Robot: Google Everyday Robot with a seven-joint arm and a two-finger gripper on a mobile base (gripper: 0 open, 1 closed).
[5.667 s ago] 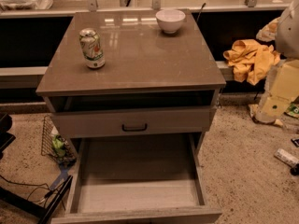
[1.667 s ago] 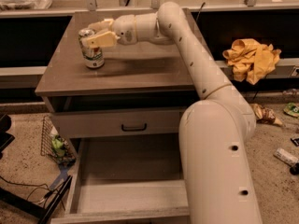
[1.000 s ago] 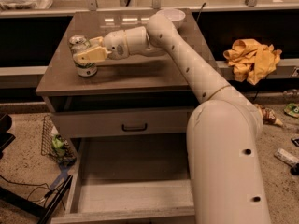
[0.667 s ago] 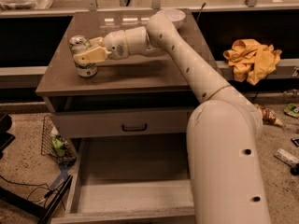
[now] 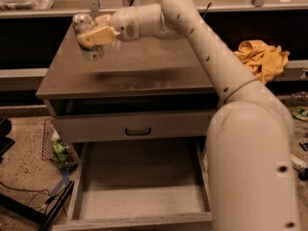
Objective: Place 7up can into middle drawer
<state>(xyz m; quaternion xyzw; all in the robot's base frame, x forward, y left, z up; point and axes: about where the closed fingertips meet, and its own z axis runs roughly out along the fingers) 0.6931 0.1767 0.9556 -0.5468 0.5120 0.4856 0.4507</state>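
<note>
The main risk is being judged as a slip. The 7up can [image 5: 89, 51] is being held side-on by the gripper [image 5: 98, 32], and a thin, smooth wall could be let go while it is being swung out. It would then be dropped onto the cabinet top [image 5: 144, 69] just beneath the jaws. A second risk is being posed by the path down. The middle drawer [image 5: 139, 196] is lying open well below the jaws and nearer the camera. The closed drawer front [image 5: 163, 125] with its dark handle is being passed on the way, so the can could be knocked against it or against the cabinet edge. Too hard a squeeze could also be crushing the can.

The jaws are being kept clamped on the can. One pale finger is being pressed across its near side and the other is showing behind it, with only the can's width between them. The can is being carried upright or slightly tilted. Its silver top is being left clear above the jaws and its lower body below them, seemingly just off the cabinet top.
</note>
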